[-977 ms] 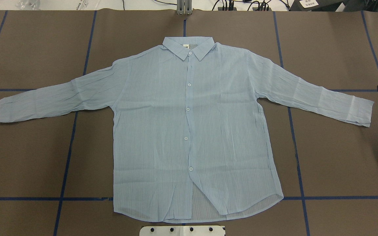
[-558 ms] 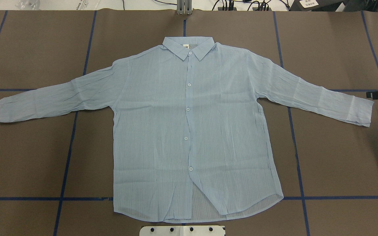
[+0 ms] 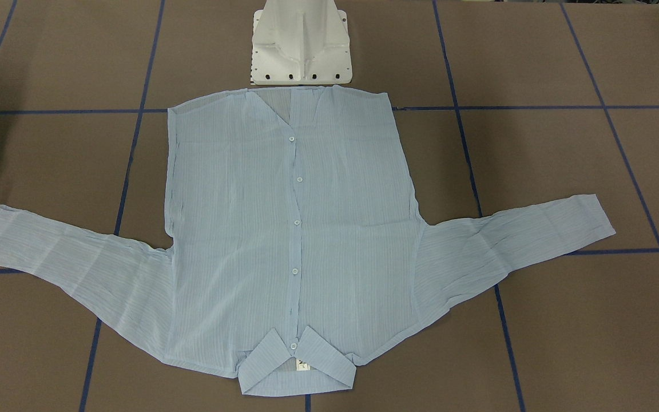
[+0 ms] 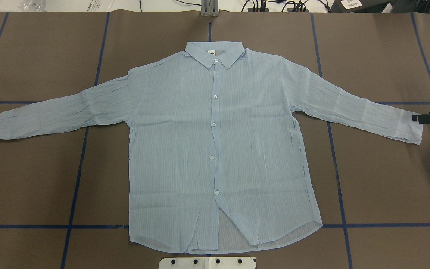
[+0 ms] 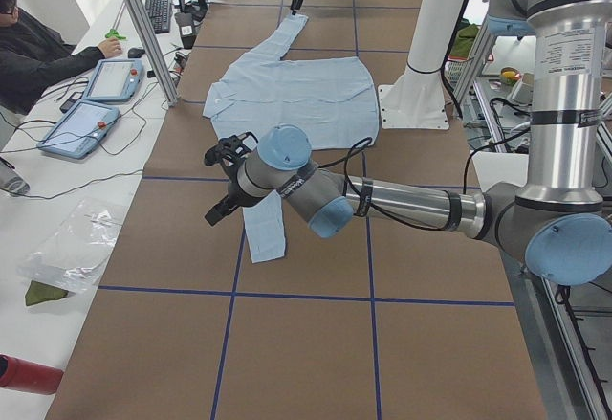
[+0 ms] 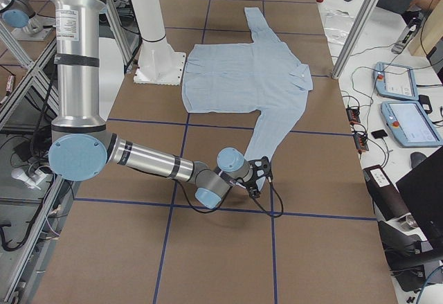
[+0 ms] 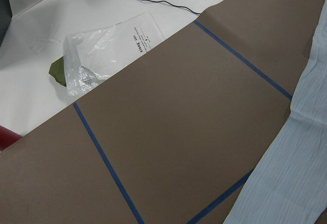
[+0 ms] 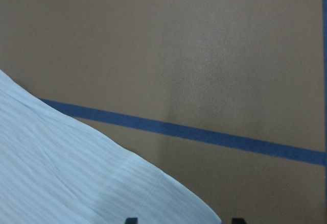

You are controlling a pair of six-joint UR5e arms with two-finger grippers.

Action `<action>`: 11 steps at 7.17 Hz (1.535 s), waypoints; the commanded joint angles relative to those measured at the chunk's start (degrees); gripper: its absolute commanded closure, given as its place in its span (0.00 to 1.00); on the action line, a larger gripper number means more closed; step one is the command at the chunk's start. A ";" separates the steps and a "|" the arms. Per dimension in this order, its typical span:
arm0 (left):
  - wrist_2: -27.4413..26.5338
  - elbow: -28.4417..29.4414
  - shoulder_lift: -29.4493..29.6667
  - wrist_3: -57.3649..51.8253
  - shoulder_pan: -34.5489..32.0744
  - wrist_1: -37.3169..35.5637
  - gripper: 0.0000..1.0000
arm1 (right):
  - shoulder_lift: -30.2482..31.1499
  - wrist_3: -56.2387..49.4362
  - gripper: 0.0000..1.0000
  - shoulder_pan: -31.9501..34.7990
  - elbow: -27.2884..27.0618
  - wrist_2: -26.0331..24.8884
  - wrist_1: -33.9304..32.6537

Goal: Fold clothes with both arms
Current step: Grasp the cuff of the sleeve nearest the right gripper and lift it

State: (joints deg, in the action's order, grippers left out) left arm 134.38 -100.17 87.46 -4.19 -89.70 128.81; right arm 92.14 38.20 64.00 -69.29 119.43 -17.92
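across the brown counter the light blue shirt lies flat, buttoned side up. its body runs away from the robot: the collar points to the far edge, and the hem lies just beside the white pedestal base. both sleeves spread sideways and slope a little back toward the robot, so the longest line runs cuff to cuff across the counter.

your right claw sits at the right cuff, low by the cloth edge. the right wrist view shows its fingertips well apart with the cuff corner between them, not closed on it. your left claw hangs near the outer end of the left sleeve. it shows only from the side camera, with its fingers wide open.

you have wide room: bare counter crossed by blue tape lines lies outside both cuffs and beside the body below each sleeve. past the far counter edge, at the left, a plastic bag lies on a white table.
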 commanded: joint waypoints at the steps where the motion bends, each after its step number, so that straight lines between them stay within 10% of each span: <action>1: 0.00 0.50 -0.45 0.05 -0.03 1.78 0.00 | -0.12 -0.14 0.40 -0.28 0.65 -0.95 0.34; 3: 0.00 0.24 -1.06 0.06 -0.03 2.15 0.00 | -0.64 -0.31 0.52 -0.37 0.91 -1.13 0.17; 5: 0.00 0.33 -1.07 0.06 -0.03 2.15 0.00 | -0.64 -0.58 0.98 -0.28 0.74 -0.95 0.34; 11: 0.00 0.06 -1.07 0.14 -0.03 2.15 0.00 | -0.56 6.75 1.00 1.83 -15.20 -0.77 -8.32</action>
State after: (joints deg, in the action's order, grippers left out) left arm 134.38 -100.10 86.40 -4.11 -89.74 130.96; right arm 91.62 40.59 65.58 -78.29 118.92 -21.99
